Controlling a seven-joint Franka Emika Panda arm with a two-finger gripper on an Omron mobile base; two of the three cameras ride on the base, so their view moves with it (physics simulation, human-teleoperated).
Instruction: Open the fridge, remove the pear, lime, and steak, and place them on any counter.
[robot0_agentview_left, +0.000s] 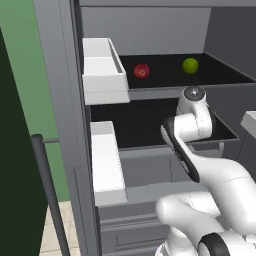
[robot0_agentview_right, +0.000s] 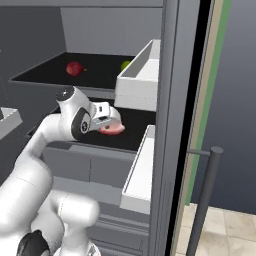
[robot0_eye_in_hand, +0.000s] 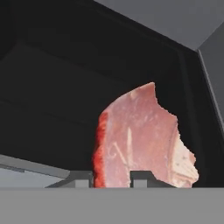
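Inside the fridge (robot0_agentview_left: 65, 100), on the lower black shelf (robot0_agentview_left: 145, 127), the gripper (robot0_agentview_right: 111, 125) has its jaws drawn narrow onto the steak (robot0_eye_in_hand: 142, 140). The hand view shows the pink-red slab rising directly ahead of the two finger tips, with one tip on each side of its near edge, so the meat sits between the pads and extends away from the hand toward the fridge's rear wall. From the right base view, the steak (robot0_agentview_right: 113, 129) projects just past the hand on the side facing the open door. Whether the slab is clear of the shelf or resting on it cannot be determined.

One shelf higher in the same fridge, the pear (robot0_agentview_left: 141, 70) and the lime (robot0_agentview_left: 190, 65) lie well apart from each other and are untouched by the arm.

The relation governing the next move is judged to be this: the steak's long axis runs with the gripper's reach into the compartment, so withdrawal should follow the same line back out, keeping below the upper shelf edge and beside the white door bins (robot0_agentview_left: 105, 70).
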